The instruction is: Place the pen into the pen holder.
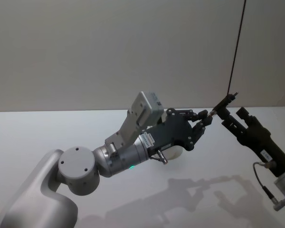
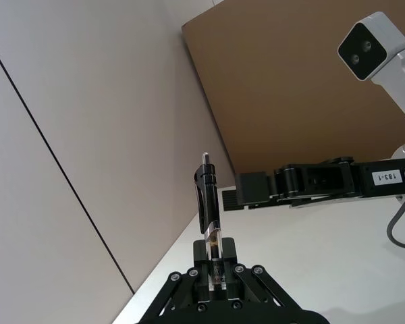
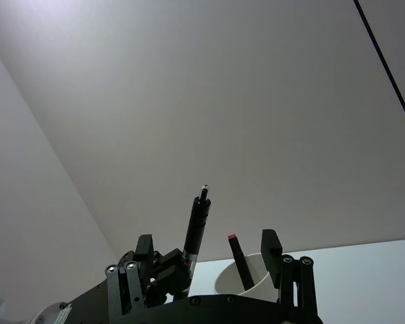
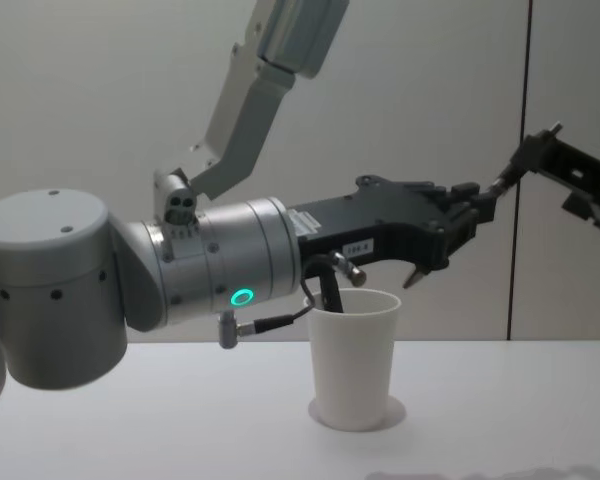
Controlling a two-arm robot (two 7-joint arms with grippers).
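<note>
Chest view, pen holder (image 4: pixel 355 355): white paper cup, upright on the table (image 4: pixel 520 440), directly under my left wrist and forearm.
Pen (image 1: pixel 228 99): in the air, well above the cup's rim and off to my right of it, touching neither cup nor table.
Left gripper (image 1: pixel 205 118): clenched on the pen's lower end; the rest of the shaft sticks out past my fingertips.
Long axis: slanted, rising up and to the right away from my left gripper, free end highest.
Right gripper (image 1: pixel 232 111): released, jaws spread just short of the pen's upper shaft; one finger sits just beside it, the other stands well apart.
Direction to the cup: from the pen, down and back towards my left.
Nearer arm: the left is over the cup, and the right gripper is farther out on the right.
Already in the cup: a dark pen with a red tip (image 3: pixel 237 260), leaning on the wall.
Judgement: the pen's low end must come above the rim, near upright, before anything lets go.
</note>
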